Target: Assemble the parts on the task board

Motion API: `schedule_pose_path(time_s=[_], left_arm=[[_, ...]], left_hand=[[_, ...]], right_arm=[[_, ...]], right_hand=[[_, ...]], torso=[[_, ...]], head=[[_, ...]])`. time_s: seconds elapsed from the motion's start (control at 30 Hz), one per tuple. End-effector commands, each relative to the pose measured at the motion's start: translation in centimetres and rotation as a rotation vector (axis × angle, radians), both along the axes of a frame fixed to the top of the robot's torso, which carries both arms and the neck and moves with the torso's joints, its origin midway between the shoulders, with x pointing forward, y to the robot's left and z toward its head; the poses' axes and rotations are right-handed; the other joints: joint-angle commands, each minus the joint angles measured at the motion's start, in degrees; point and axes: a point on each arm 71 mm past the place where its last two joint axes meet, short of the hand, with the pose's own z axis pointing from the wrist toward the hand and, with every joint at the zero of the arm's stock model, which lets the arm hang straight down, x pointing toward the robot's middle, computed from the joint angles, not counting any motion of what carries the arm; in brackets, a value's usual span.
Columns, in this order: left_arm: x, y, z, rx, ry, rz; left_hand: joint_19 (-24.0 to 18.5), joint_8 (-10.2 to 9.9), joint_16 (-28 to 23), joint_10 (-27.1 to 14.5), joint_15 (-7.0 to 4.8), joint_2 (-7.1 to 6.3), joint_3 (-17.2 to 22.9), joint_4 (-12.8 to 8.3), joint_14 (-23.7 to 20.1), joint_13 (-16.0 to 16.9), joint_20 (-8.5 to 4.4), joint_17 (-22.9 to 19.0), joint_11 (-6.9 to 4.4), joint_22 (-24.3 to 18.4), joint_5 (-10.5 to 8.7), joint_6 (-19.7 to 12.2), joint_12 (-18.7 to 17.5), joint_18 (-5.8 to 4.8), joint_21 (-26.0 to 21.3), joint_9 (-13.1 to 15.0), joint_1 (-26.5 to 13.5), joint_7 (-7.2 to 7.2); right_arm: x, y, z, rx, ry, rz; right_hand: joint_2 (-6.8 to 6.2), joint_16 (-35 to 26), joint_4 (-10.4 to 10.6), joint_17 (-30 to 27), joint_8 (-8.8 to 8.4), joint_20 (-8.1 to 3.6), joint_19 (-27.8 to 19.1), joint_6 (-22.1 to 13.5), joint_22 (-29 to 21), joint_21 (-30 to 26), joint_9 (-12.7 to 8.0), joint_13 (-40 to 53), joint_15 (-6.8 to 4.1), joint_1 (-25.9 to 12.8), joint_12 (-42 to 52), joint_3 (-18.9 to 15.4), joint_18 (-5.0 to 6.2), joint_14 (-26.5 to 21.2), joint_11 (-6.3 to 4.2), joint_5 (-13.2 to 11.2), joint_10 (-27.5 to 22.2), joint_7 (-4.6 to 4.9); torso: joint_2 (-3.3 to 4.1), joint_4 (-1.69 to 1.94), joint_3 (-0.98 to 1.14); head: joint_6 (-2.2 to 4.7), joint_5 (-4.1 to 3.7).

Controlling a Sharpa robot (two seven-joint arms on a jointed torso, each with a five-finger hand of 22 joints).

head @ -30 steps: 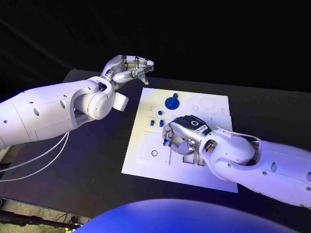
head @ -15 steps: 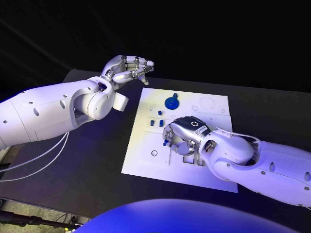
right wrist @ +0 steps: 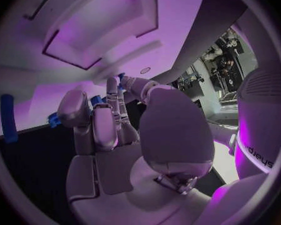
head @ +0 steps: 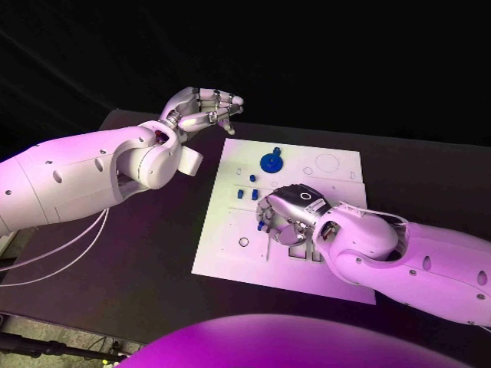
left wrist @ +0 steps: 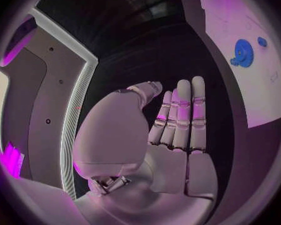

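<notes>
The white task board (head: pixel 229 253) lies in the middle of the black table. A round blue gear (head: pixel 271 162) sits near its far edge, with small blue parts (head: pixel 253 178) just in front of it. My right hand (head: pixel 290 215) is down on the board's middle with its fingers curled in. In the right wrist view a small blue part (right wrist: pixel 97 100) sits between the thumb and the fingers (right wrist: pixel 112 110). My left hand (head: pixel 205 107) hangs above the table's far left corner, off the board, holding nothing. The left wrist view shows its fingers (left wrist: pixel 181 117) stretched out side by side, with the gear (left wrist: pixel 242 52) beyond them.
The board has round holes (head: pixel 327 162) at its far right and a slot cut-out (head: pixel 301 251) beside my right wrist. Two more blue parts (head: pixel 242 195) stand left of my right hand. Black table (head: pixel 146 261) surrounds the board.
My right hand has shifted very slightly over the board's middle. The left arm holds still.
</notes>
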Motion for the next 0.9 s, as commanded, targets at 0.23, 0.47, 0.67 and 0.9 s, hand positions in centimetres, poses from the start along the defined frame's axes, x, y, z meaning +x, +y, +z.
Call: schedule_pose_path(time_s=[0.23,0.47,0.67,0.9], left_arm=[[-0.1,-0.2,0.1,-0.002,-0.004,-0.020],[-0.1,-0.2,0.0,0.000,0.003,-0.023],[0.0,-0.1,0.0,0.002,0.008,-0.021],[0.0,0.0,-0.1,0.004,0.010,-0.020]], left_hand=[[-0.3,-0.3,-0.3,-0.5,-0.09,0.09,-0.2,-0.2,-0.3,0.0,0.21,-0.1,-0.07,-0.1,0.30,-0.2,0.0,0.72,-0.3,-0.1,0.4,0.02],[-0.3,-0.3,-0.3,-0.6,-0.07,0.12,-0.2,-0.2,-0.4,-0.1,0.24,-0.1,-0.05,-0.1,0.30,-0.3,0.0,0.73,-0.4,-0.1,0.4,0.04],[-0.3,-0.3,-0.3,-0.6,-0.07,0.12,-0.2,-0.2,-0.4,-0.1,0.24,-0.1,-0.05,-0.1,0.30,-0.3,0.0,0.73,-0.4,-0.1,0.4,0.04],[-0.3,-0.3,-0.3,-0.7,-0.05,0.14,-0.2,-0.2,-0.4,-0.1,0.25,-0.1,-0.03,-0.1,0.30,-0.3,0.0,0.73,-0.4,-0.1,0.4,0.05]], right_arm=[[-0.1,0.0,-0.8,-0.035,0.019,0.000],[-0.1,-0.4,-0.9,-0.011,0.042,-0.006],[0.0,-0.9,-0.4,0.053,0.015,-0.024],[-0.3,-2.5,0.7,0.113,-0.008,-0.045]], right_hand=[[-0.40,-0.2,0.6,0.2,-0.75,0.26,0.4,-1.0,0.1,-0.3,-0.1,0.1,-0.04,-1.4,-0.8,-0.8,-0.43,0.9,0.60,-0.3,-0.7,0.61],[-1.28,0.3,1.1,0.6,-2.33,0.65,0.7,-3.0,0.2,-0.3,-0.6,0.5,0.43,-2.1,-0.9,-1.9,-0.47,1.1,1.17,-0.4,-1.2,1.47],[-2.61,0.1,1.8,0.3,-5.95,1.04,0.8,-7.7,0.3,-0.6,-1.8,1.1,0.82,-2.8,-0.8,-4.7,-0.45,0.9,1.62,-0.4,-2.6,1.88],[-2.14,0.2,3.0,0.4,-8.32,0.99,1.2,-9.7,0.6,-0.5,-2.7,2.4,0.69,-1.1,0.5,-11.0,-0.50,0.9,1.42,-0.2,-3.4,1.75]], torso=[[-0.02,-0.03,0.00],[-0.08,-0.02,-0.04],[-0.07,-0.02,0.08],[-0.11,0.02,0.03]], head=[[0.01,0.05],[0.01,0.00],[0.01,-0.06],[0.01,-0.38]])
